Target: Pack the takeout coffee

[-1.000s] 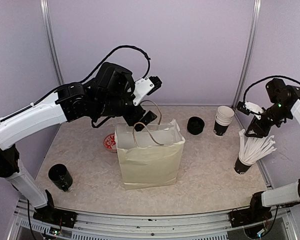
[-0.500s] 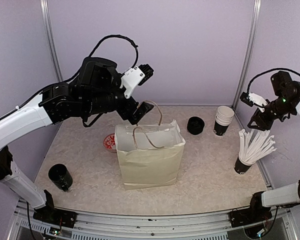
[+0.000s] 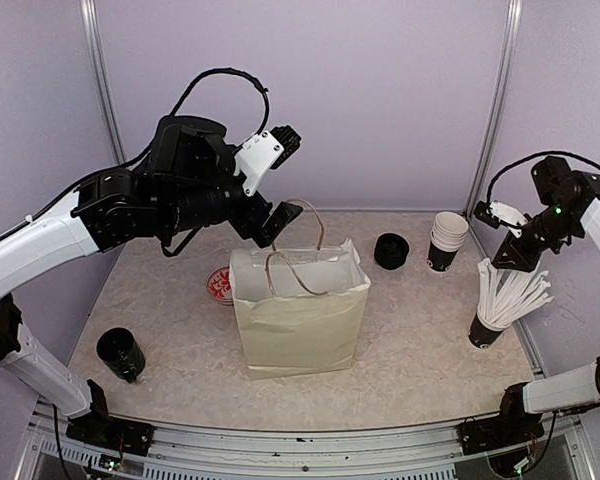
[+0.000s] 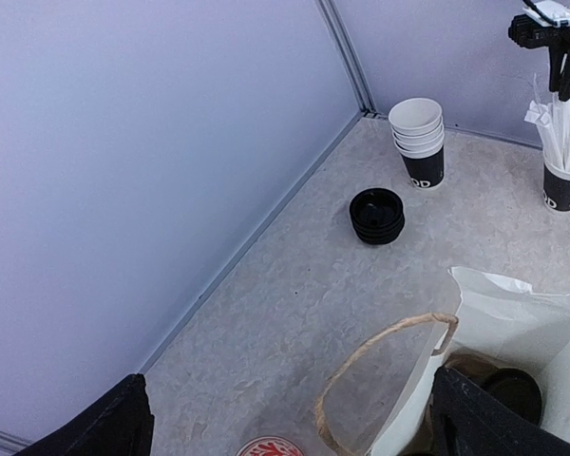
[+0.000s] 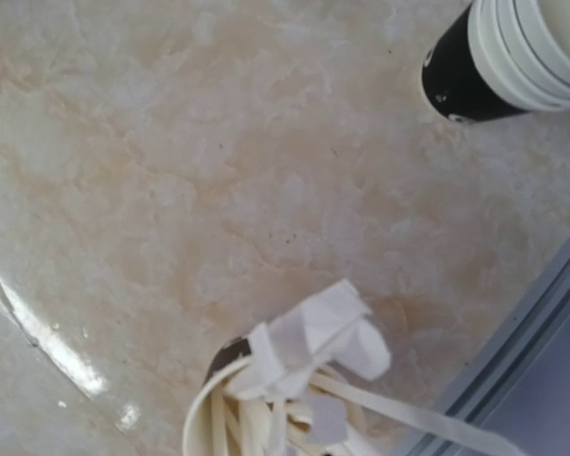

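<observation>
A white paper bag (image 3: 300, 315) with twine handles stands open at the table's middle. In the left wrist view a round black lid, the takeout coffee (image 4: 513, 391), sits inside the bag (image 4: 513, 294). My left gripper (image 3: 278, 218) hangs above the bag's back left corner. It is open and empty, and its black fingers (image 4: 114, 423) stand wide apart in the left wrist view. My right gripper (image 3: 507, 252) hovers over the black cup of white sticks (image 3: 502, 300). Its fingers do not show in the right wrist view, where the sticks (image 5: 304, 380) lie just below.
A nested stack of cups (image 3: 446, 240) and a stack of black lids (image 3: 391, 250) stand at the back right. A red-patterned disc (image 3: 220, 283) lies left of the bag. A black cup (image 3: 120, 353) stands at the front left. Walls close three sides.
My left gripper has risen out of the bag's mouth and drawn back to the left, empty. My right gripper lifted a little, then came back down above the sticks.
</observation>
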Robot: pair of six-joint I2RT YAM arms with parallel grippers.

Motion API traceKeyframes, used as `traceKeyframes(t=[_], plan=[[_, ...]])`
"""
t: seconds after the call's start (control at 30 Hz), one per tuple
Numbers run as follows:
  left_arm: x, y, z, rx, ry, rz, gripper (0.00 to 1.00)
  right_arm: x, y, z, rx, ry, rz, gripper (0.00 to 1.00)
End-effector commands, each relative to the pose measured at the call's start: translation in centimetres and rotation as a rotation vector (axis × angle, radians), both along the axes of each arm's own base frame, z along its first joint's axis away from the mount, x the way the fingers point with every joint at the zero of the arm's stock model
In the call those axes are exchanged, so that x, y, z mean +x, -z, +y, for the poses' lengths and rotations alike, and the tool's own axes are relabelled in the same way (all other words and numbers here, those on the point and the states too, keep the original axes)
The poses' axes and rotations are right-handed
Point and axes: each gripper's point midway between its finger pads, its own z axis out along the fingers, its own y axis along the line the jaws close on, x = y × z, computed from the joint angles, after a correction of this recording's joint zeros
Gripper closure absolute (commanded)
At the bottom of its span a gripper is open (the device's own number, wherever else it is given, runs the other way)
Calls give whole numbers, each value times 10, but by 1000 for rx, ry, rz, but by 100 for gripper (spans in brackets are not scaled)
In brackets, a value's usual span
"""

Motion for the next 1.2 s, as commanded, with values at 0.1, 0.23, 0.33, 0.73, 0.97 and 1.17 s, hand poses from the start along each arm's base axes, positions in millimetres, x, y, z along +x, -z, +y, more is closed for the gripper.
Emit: traceKeyframes(t=[0.1,0.23,0.33,0.73,0.97,1.17], plan=[[-2,-9,6,-12,-17,-33,1,-6,8,0,17,6,26,84],[-3,-8,7,-8,-21,-33,1,-4,13,1,25,9,32,80],[-4,-6,6,-6,-21,-29,1,-1,11,2,34,8,26,80],[-5,-14,13,-15,-52,-41,1,-5,-27,21,121,-70,-38,100],[8,-25,20,0,-107,-74,1,-24,-68,28,131,-113,-193,100],[20,-29,22,17,-123,-67,1,-33,-116,31,123,-142,-353,100]])
